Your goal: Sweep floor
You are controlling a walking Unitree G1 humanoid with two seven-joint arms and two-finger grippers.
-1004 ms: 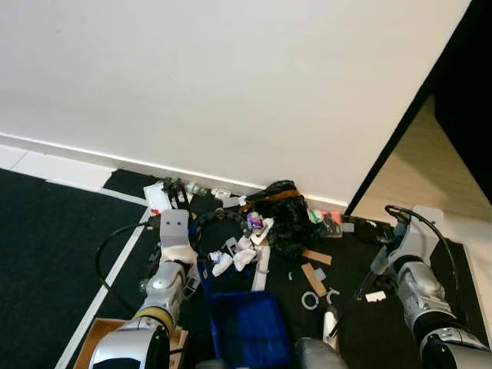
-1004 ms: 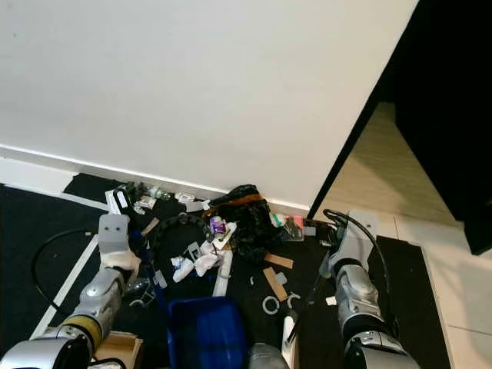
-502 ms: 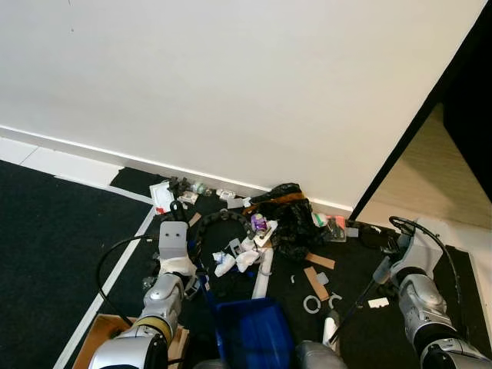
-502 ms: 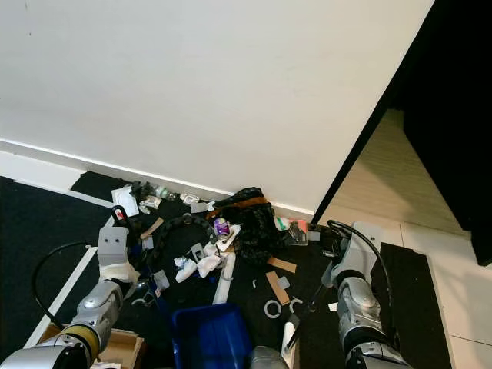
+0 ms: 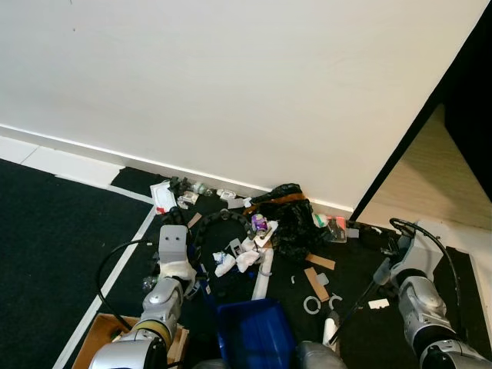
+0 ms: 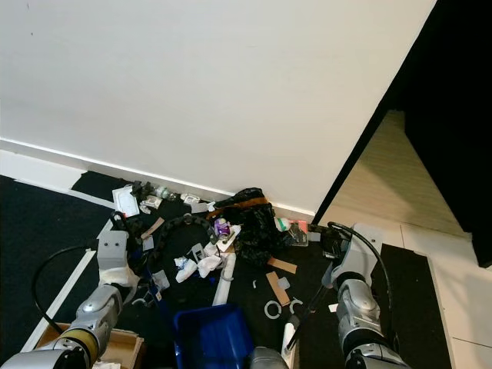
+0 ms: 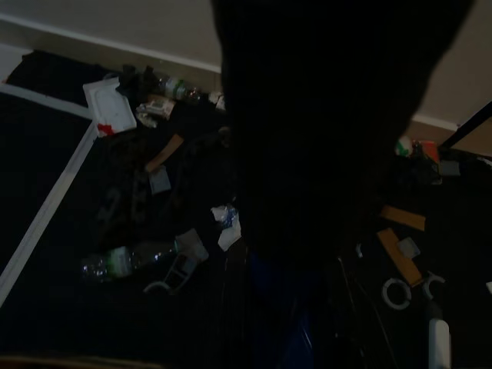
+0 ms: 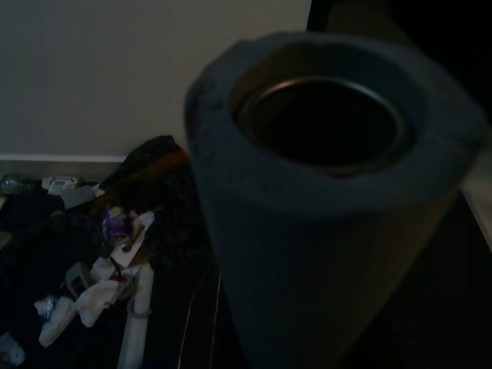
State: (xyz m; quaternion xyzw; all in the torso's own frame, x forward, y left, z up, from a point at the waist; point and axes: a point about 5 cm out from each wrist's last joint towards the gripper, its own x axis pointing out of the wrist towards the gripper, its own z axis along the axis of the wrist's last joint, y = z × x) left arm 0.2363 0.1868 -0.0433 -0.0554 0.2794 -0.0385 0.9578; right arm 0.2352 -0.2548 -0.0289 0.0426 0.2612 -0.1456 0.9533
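**Blue dustpan low, litter banked against the wall**

Blue plastic, the dustpan, sits at the bottom centre of my head view, mouth turned toward the litter heap. I judge it is there to catch what gets pushed back from the wall. The heap lies on the dark floor along the white baseboard: a crumpled black bag, white tissues, cardboard strips, a white tube and two small rings.

My right arm holds a thin dark broom handle slanting down toward a pale broom head near the dustpan; its wrist view looks down the grey hollow end of the handle, so I read those fingers as clamped on it. My left arm reaches beside the dustpan; its wrist view is too dark, so I cannot tell how its fingers stand.

Room is tight ahead, with wall and baseboard boxing the heap. A white floor stripe and a cardboard box crowd the left; the doorway's black edge opens onto pale flooring to the right.
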